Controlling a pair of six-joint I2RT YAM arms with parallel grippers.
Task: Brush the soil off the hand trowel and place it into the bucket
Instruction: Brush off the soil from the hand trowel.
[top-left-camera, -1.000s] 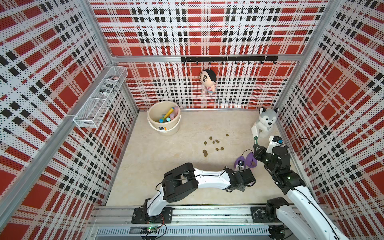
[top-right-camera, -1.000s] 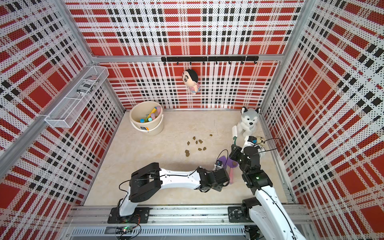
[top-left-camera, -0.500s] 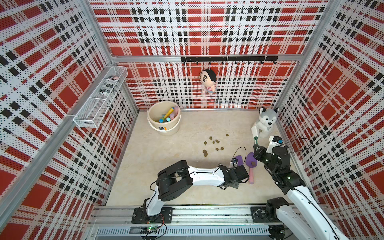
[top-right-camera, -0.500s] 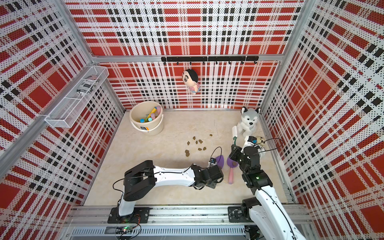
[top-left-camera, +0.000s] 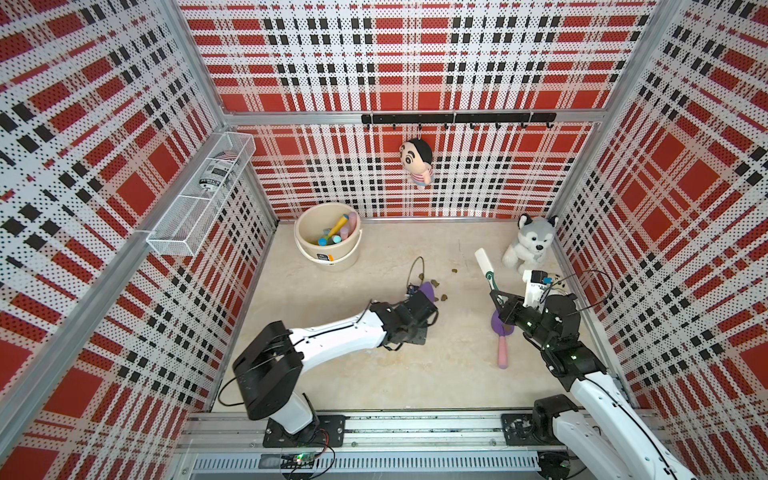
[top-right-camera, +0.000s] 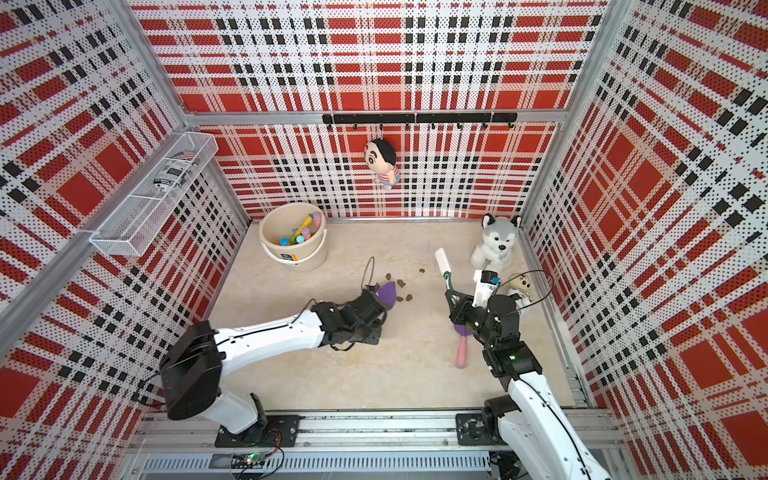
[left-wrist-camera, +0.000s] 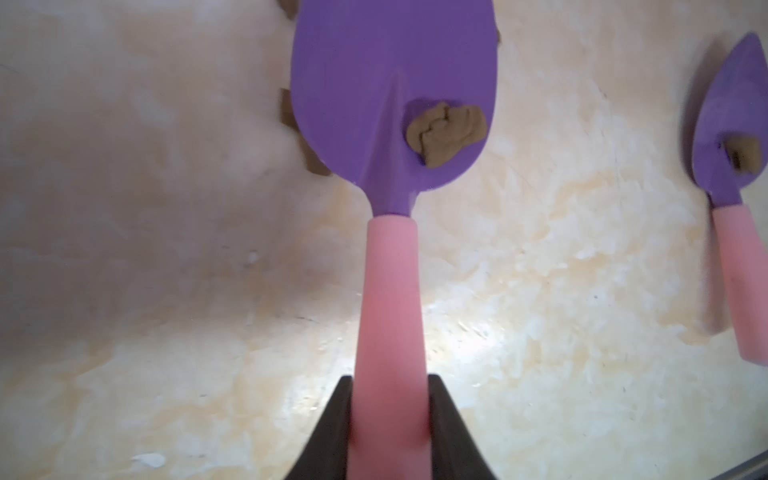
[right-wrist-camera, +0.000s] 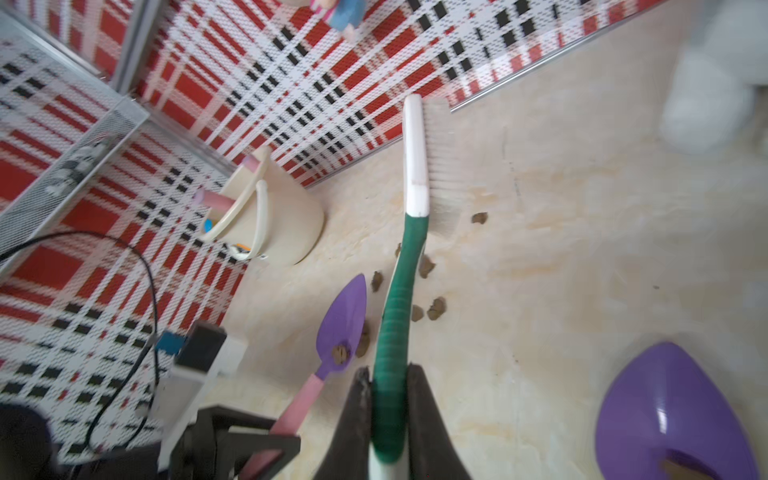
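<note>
Trowel (left-wrist-camera: 395, 83), gripped by its pink handle in the left tool (left-wrist-camera: 390, 399) above the bench (left-wrist-camera: 166, 249), may keep its soil lump (left-wrist-camera: 446, 133) if the brush (right-wrist-camera: 415, 166) pinched in the right tool (right-wrist-camera: 388, 395) misses it.

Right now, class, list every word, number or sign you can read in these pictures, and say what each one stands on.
No text here is legible.
Label on the bucket: dark and orange, too small to read.
Print on the can in the wire basket: too small and blurred to read.
</note>
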